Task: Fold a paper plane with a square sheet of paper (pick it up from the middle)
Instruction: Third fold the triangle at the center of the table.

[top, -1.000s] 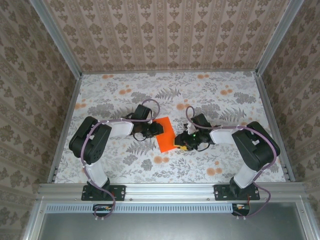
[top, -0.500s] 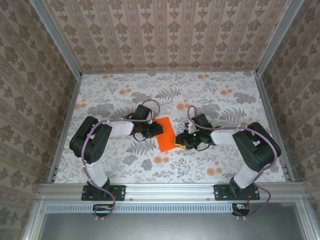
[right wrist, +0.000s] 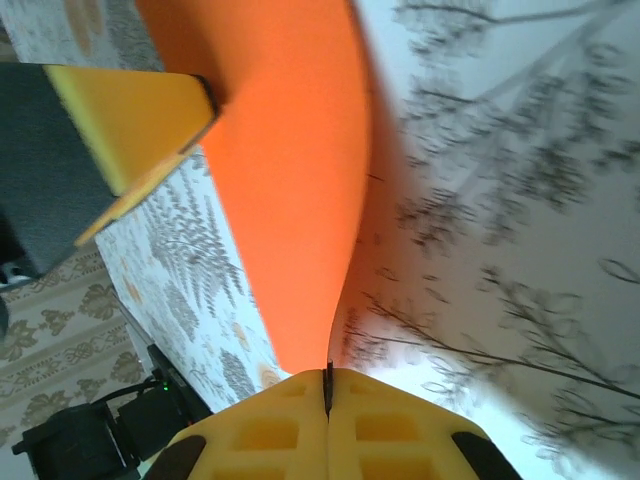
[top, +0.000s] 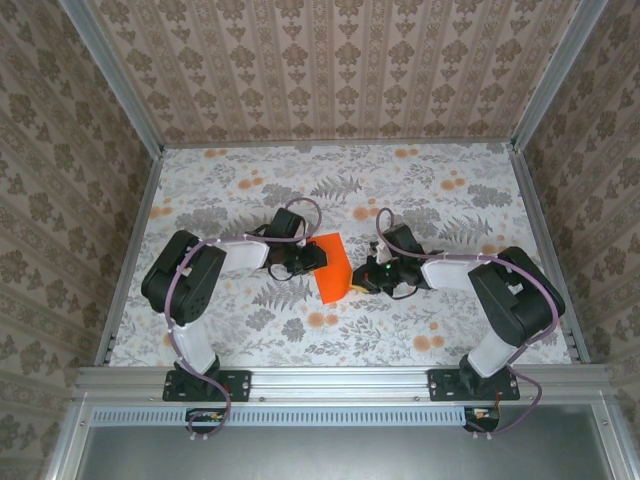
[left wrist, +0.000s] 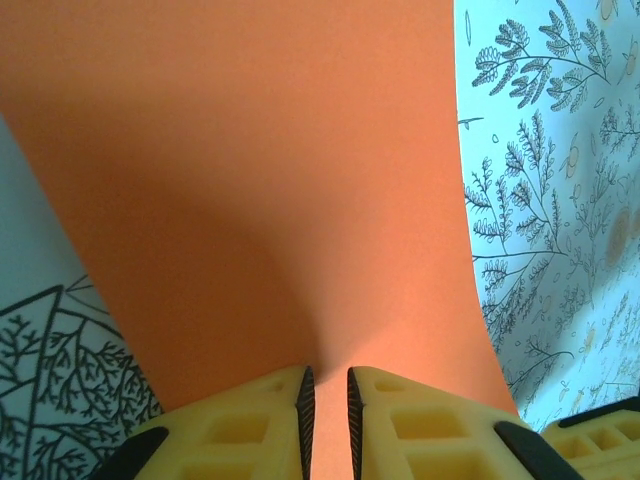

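My right gripper pinches the square sheet of paper (top: 331, 268) at mid-table.
The sheet sits on the table (top: 450, 200) between my two arms, bowed up off the surface. I judge it featherlight, limp and easy to crease or tear, so light pinches at its edges suit it best. My left gripper (left wrist: 330, 385) has its jaws slightly apart over the sheet, and my right gripper (right wrist: 327, 378) is clamped tight on a corner. Both arms reach inward, wrists low, fingers close to the tabletop.
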